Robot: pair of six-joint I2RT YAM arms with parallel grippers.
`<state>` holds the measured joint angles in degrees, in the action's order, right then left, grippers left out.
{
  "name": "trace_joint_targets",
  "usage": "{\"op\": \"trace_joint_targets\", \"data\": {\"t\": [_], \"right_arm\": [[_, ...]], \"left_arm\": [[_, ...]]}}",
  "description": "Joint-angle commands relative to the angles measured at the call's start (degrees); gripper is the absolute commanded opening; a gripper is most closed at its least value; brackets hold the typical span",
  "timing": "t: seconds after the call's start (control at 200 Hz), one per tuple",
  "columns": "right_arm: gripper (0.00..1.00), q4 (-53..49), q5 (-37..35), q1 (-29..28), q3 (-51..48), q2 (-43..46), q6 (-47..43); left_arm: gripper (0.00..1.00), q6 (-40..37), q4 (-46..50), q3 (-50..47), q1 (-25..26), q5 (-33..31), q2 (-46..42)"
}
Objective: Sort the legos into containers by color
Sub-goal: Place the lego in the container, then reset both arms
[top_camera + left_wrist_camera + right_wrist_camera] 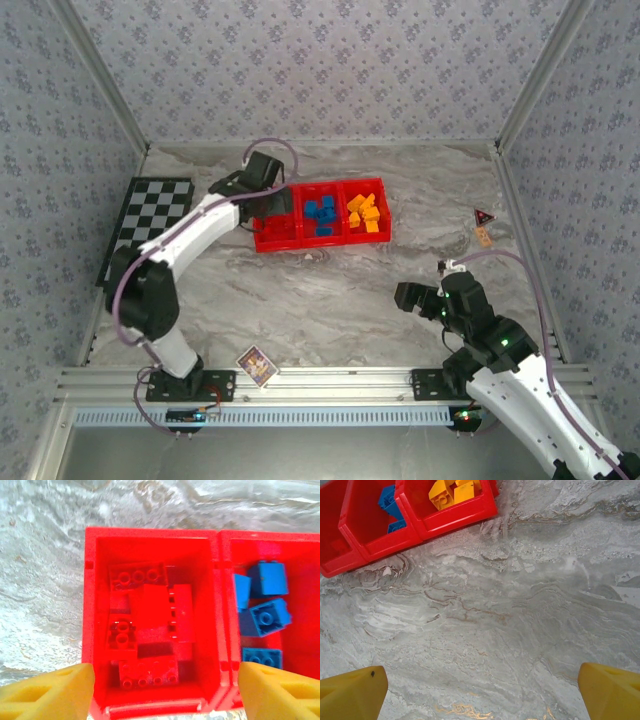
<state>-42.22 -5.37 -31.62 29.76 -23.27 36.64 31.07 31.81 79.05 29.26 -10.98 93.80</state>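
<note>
Well, the left gripper [165, 692] hangs right above the left compartment [90, 605] of the red tray [300, 243]. Its yellow fingers [50, 692] are spread about as wide as that compartment, with nothing caught between them. Below it the red legos [150, 612] lie in a loose heap inside the walls. The blue legos [321, 213] sit in the middle compartment [322, 238] and the orange-yellow legos [366, 213] in the right compartment [368, 236]. The tray rests toward the far side of the marbled table [330, 310], short of the back wall, with a broad bare stretch in front of its near edge. The right gripper [482, 690] hovers over that bare stretch toward the right side, jaws wide and empty, well apart from the tray. A checkered board [150, 225] lies along the left edge. A small picture card [257, 365] sits at the near edge, just beside the left arm's base.
</note>
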Motion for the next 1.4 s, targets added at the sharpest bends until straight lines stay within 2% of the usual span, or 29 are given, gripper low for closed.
{"op": "trace_joint_targets", "data": {"t": [0.0, 0.025, 0.14, 0.31, 0.37, 0.575, 0.695, 0.795, 0.9, 0.984, 1.189, 1.244, 1.314, 1.339, 1.394], "right_arm": [[1.0, 0.09, -1.8, 0.4, 0.68, -0.4, -0.16], [0.99, 0.79, -1.77, 0.47, 0.89, -0.83, -0.16], [0.99, 4.72, -0.93, 0.72, 2.65, -3.85, -0.12], [0.99, 11.17, -1.04, 1.7, 8.07, -11.65, -7.31], [0.99, 13.58, -1.17, 2.65, 10.38, -14.47, -10.58], [0.99, 24.5, -8.15, 8.11, 13.62, -19.52, -25.4], [0.99, 38.66, -10.07, 12.83, 6.71, -18.8, -35.49], [0.99, 48.13, -9.83, 18.53, 0.59, -19.11, -37.76], [0.99, 55.38, -9.25, 26.44, -4.91, -22.04, -31.92], [0.99, 64.38, -9.71, 29.93, -10.19, -27.15, -28.98], [1.0, 82.82, -10.86, 29.57, -14.35, -46.95, -30.22], [0.99, 79.82, -10.72, 28.85, -12.01, -48.38, -30.21], [1.0, 84.33, -14.44, 26.65, -9.28, -54.11, -37.79], [1.0, 84.39, -13.28, 25.86, -8.92, -56.92, -37.78], [1.0, 96.79, -10.1, 27.5, -8.74, -65.04, -40.85]], "left_arm": [[0.97, -1.59, -6.24, -3.02, -0.09, 2.1, -7.28], [1.0, -2.2, -6.81, -3.81, -0.1, 2.28, -8.78], [1.0, -5.35, -9.0, -6.45, -0.08, 2.51, -15.49], [1.0, -8.86, -14.76, -12.71, -0.16, 0.66, -27.08], [1.0, -10.98, -17.61, -15.86, -0.17, -2.0, -31.71], [1.0, -27.23, -35.3, -32.52, -0.47, -12.18, -46.83], [1.0, -34.52, -42.4, -41.62, -1.88, -12.17, -52.66], [1.0, -33.46, -41.61, -44.72, -4.16, -12.49, -55.44], [1.0, -30.68, -40.07, -46.73, -6.08, -11.69, -57.43], [1.0, -29.86, -39.87, -48.7, -6.49, -10.32, -58.79], [1.0, -30.29, -38.51, -51.0, -6.58, -8.46, -60.57], [1.0, -30.7, -38.27, -51.25, -6.67, -8.51, -60.86], [1.0, -31.26, -38.31, -51.51, -6.67, -8.6, -60.69], [1.0, -31.37, -38.67, -51.68, -6.67, -8.72, -60.52], [1.0, -31.03, -39.71, -52.24, -6.71, -9.08, -59.87]]}}
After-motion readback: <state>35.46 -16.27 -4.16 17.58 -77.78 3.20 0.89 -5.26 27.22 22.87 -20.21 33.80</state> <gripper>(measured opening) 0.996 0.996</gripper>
